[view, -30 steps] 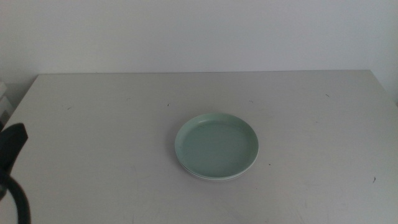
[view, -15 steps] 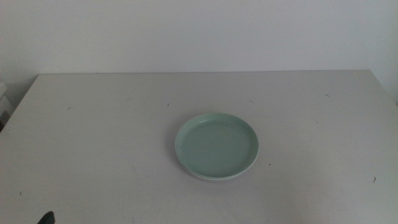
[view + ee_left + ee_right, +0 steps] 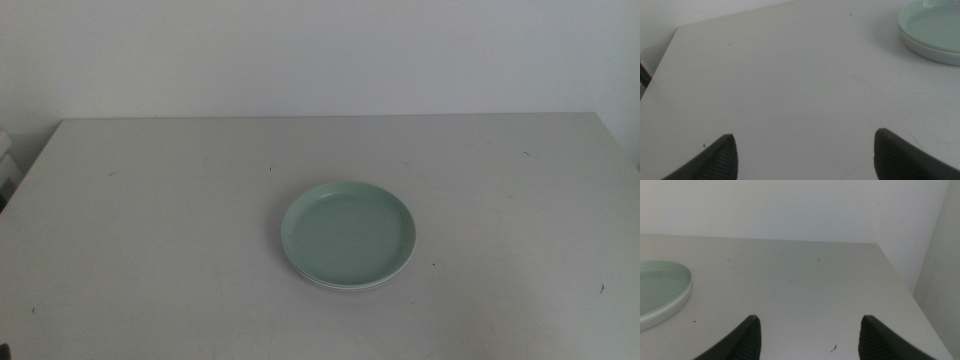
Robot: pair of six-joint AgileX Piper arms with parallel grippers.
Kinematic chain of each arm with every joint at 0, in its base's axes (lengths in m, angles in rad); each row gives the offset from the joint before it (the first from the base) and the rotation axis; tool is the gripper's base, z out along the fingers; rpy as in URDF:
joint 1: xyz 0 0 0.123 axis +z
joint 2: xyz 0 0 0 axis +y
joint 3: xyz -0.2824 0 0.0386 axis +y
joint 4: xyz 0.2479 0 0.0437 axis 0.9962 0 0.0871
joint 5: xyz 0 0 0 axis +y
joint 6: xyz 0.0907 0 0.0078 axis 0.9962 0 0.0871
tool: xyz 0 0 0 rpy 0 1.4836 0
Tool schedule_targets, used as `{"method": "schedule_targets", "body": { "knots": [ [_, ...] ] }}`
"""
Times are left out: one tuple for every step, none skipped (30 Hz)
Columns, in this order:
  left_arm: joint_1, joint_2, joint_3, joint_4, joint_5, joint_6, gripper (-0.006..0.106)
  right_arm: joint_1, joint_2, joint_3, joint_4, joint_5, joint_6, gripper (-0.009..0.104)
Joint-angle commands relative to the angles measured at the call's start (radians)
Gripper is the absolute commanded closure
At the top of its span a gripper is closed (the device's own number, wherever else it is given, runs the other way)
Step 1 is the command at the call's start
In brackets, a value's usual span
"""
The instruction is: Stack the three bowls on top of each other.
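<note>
The left gripper point(image 3: 805, 152) hangs over bare table with its two dark jaws spread wide and nothing between them; the bowl stack sits well off to one side of it, near the corner of its wrist view. The right gripper point(image 3: 809, 335) is likewise parted and empty, above the table's right part, with the stack at the edge of its own view. Neither arm shows in the middle view, so both appear to be parked clear of the work, which fits a job that looks finished rather than one in progress.

The mint green bowl point(image 3: 348, 233) lies uppermost, a little right of the table's centre and toward the near side. It sits level and nested, its rim lined up over a paler rim point(image 3: 345, 288) that peeps out beneath it along the near side; that close nesting is what keeps the pile low and steady.

Counting: one green bowl is plain. Below it the left wrist view shows at least one pale dish point(image 3: 932, 54), and a second thin rim line may be there, but I cannot separate white from grey with certainty. The table point(image 3: 150, 220) carries only small dark specks otherwise.
</note>
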Motion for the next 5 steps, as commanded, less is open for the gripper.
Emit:
{"method": "schedule_targets", "body": {
  "knots": [
    [0.002,-0.014,-0.001,-0.029,-0.068,-0.007,-0.005,-0.008,0.001,-0.006,-0.008,-0.07,-0.009,0.045],
    [0.002,-0.014,-0.001,-0.029,-0.068,-0.007,-0.005,-0.008,-0.001,-0.006,-0.008,-0.07,-0.009,0.045],
    [0.002,-0.014,-0.001,-0.029,-0.068,-0.007,-0.005,-0.008,-0.001,-0.006,-0.008,-0.07,-0.009,0.045],
    [0.002,-0.014,-0.001,-0.029,-0.068,-0.007,-0.005,-0.008,0.0,-0.006,-0.008,-0.07,-0.009,0.045],
    [0.002,-0.014,-0.001,-0.029,-0.068,-0.007,-0.005,-0.008,0.0,-0.006,-0.008,-0.07,-0.009,0.045]
  ]
}}
